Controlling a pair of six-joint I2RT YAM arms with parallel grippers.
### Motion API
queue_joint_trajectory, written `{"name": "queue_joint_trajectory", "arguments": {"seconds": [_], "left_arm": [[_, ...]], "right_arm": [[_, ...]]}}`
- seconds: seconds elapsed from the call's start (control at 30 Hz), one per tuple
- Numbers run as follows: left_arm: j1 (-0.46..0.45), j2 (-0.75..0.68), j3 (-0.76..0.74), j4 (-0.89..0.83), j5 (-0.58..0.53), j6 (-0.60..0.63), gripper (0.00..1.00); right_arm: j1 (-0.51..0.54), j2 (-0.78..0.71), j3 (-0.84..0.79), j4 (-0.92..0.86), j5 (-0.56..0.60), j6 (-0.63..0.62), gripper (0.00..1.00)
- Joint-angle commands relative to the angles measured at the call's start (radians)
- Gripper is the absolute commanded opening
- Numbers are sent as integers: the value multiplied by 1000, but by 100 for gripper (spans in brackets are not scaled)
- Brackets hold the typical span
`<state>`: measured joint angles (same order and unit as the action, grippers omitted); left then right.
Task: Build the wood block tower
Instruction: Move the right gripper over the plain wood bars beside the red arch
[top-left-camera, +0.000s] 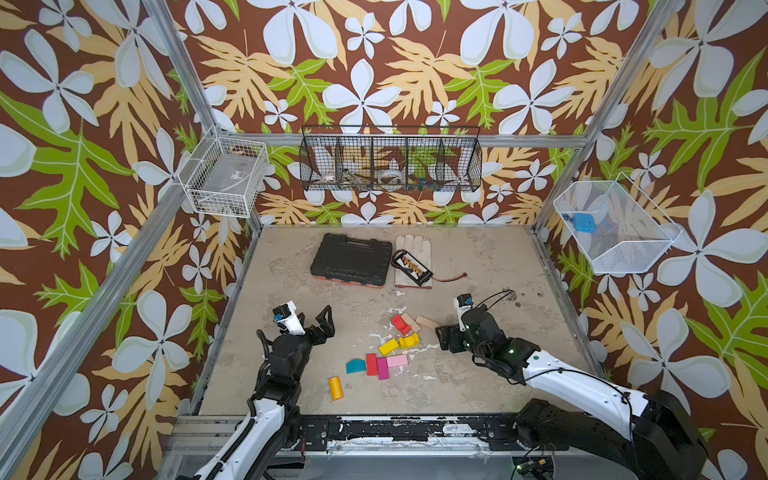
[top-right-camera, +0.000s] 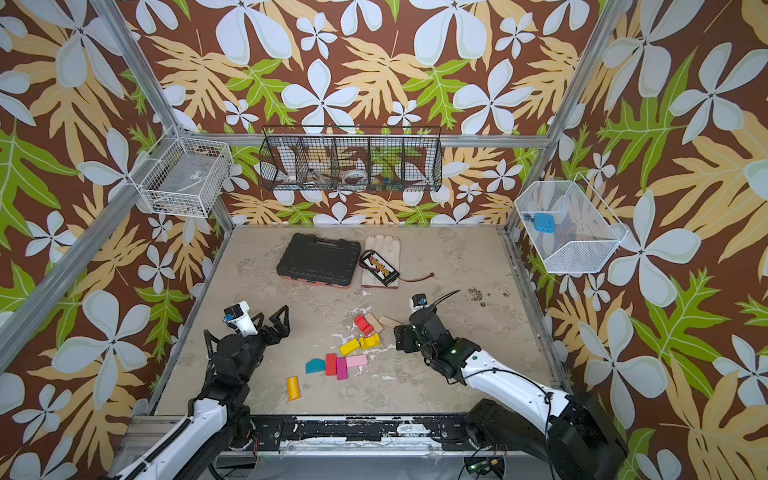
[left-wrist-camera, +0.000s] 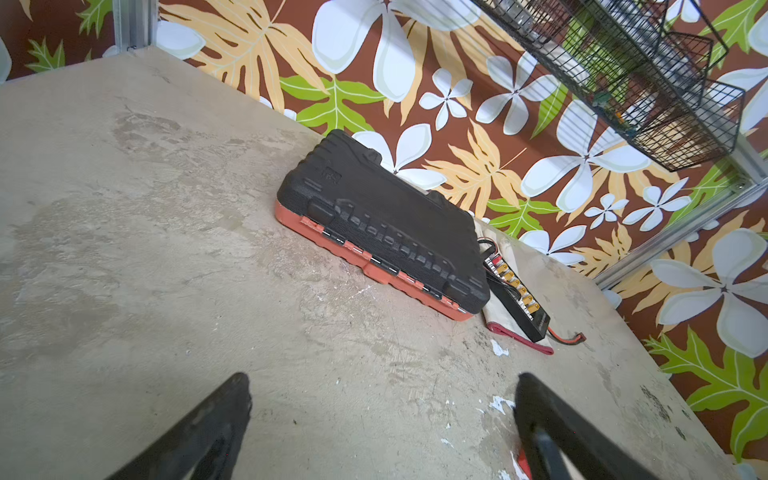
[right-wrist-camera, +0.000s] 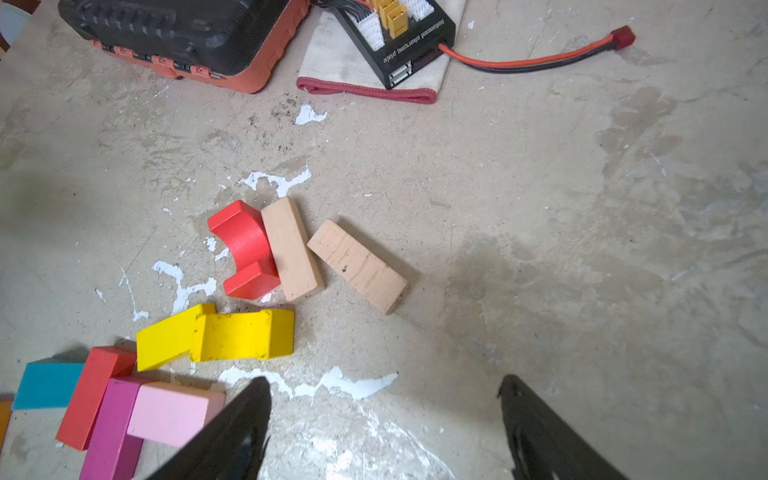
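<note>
Nearest, at lower centre in both top views, an orange wooden cylinder lay alone on the mottled grey tabletop. Just beyond it, a teal wooden wedge, a red rectangular block, a magenta rectangular block and a pink rectangular block lay flat in one touching cluster. Farther up, a yellow rectangular block met a yellow arch block. Beyond them a red arch block touched a plain tan wooden block, with a second tan block just beside it. The left gripper, left of the blocks, gaped wide and empty. The right gripper, right of the yellow arch, was spread wide too, holding nothing. Farthest lay a black ribbed plastic case and a white work glove.
</note>
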<state>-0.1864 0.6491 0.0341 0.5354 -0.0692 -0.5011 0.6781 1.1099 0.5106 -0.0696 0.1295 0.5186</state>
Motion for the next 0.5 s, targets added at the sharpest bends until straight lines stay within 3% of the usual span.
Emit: {"name": "queue_joint_trajectory", "arguments": {"seconds": [0.0,0.03,0.23,0.47], "left_arm": [[-2,1,-2,24,4,-9,100],[-1,85,22,42,24,-5,100],[-4,101,23,64,31,-4,100],[-3,110,21,78,31,-5,100]], "right_arm": [[5,152,12,179,43,-29,84],[3,345,101,172,28,-56,78],[7,447,144,171,-10,-103,78],[7,518,204,110,71,-99,76]]}}
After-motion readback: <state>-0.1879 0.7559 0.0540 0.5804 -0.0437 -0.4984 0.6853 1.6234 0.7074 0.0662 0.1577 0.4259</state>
